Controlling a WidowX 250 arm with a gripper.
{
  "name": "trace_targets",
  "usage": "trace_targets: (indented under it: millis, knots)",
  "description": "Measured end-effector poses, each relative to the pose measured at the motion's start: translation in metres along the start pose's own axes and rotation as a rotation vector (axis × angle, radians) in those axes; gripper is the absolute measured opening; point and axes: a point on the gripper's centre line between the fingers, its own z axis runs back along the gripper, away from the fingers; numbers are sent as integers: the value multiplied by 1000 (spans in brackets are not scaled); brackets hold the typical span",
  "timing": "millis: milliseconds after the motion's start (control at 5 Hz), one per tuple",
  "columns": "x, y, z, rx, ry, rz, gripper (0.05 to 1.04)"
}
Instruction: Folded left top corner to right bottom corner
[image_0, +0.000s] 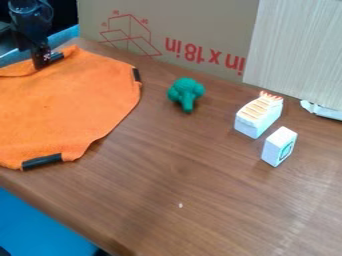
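While the orange cloth spans the desk from far to near edge, one black-banded corner pointing right, its long axis is unclear; whether the gripper clamps it, I cannot tell.

Claw at top edge of orange cloth; green broccoli on brown table.

This looks like a robotics lab: a black robot tool is at a wood-grain surface, a printed cardboard panel stands upright beside the tool, and farther from it sits a green toy broccoli.
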Motion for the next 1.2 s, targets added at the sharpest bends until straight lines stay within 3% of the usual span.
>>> trace_targets:
  millis: [600,1000,1200]
  knots:
    - [15,17,-24,-9,23,83,967]
    - [19,18,-24,-9,-12,133,400]
    - [16,7,-31,-33,-19,135,180]
